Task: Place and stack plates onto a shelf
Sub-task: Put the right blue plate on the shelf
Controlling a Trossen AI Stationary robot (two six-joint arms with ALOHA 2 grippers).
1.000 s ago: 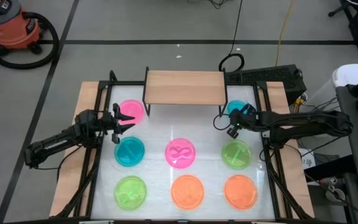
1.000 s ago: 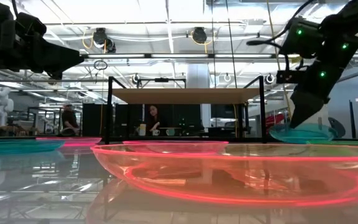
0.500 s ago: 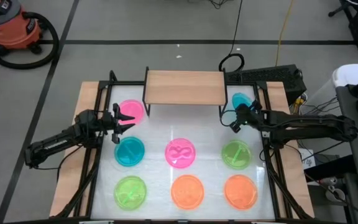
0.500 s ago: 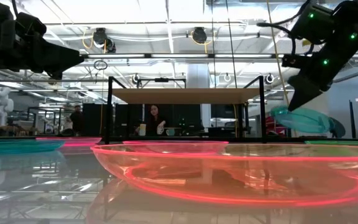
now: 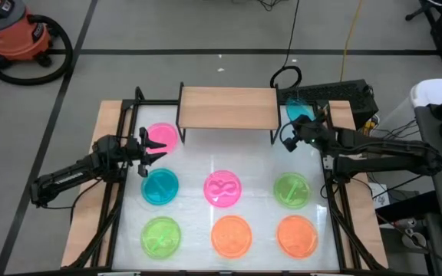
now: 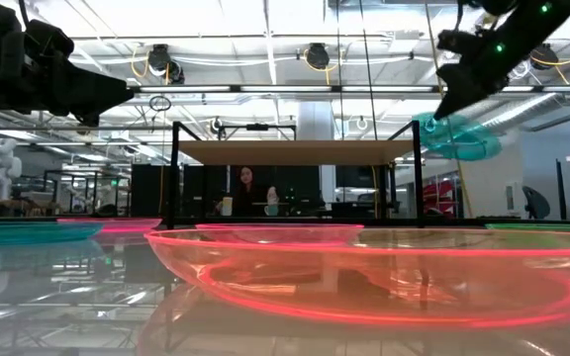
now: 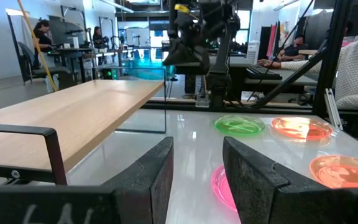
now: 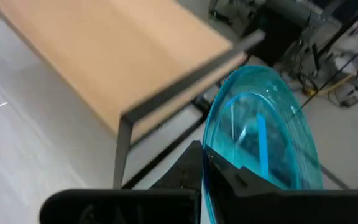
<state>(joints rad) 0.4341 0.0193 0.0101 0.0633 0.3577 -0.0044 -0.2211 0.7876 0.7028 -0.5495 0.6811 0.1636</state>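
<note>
The shelf (image 5: 229, 107) is a light-wood board on black legs at the table's far middle. My right gripper (image 5: 291, 139) hovers just off the shelf's right end, shut on a teal plate (image 5: 299, 113). In the low view that plate (image 6: 455, 136) hangs at about board height. My left gripper (image 5: 148, 146) is open and hovers beside a pink plate (image 5: 162, 136) near the shelf's left legs. Six more plates lie flat on the table: teal (image 5: 160, 185), pink (image 5: 223, 189), green (image 5: 291, 190), green (image 5: 160, 236), orange (image 5: 231, 235), orange (image 5: 297, 234). My right gripper pinches the teal plate at the rim nearest the wrist (image 8: 211, 163), one finger (image 8: 188, 168) on either face. The plate is lifted clear of the table and tilted steeply, reaching away from the fingers toward the far edge.
Black frame rails and long wooden boards run along the table's left (image 5: 102, 192) and right sides. Cables and dark equipment (image 5: 336, 96) lie beyond the far right corner. People sit in the room behind the table. Bare white surface (image 5: 229, 149) lies in front of the shelf.
My right gripper has risen and moved toward the far edge, staying shut on the teal plate. The plate has come up off the table to shelf height and has tipped steeper.
</note>
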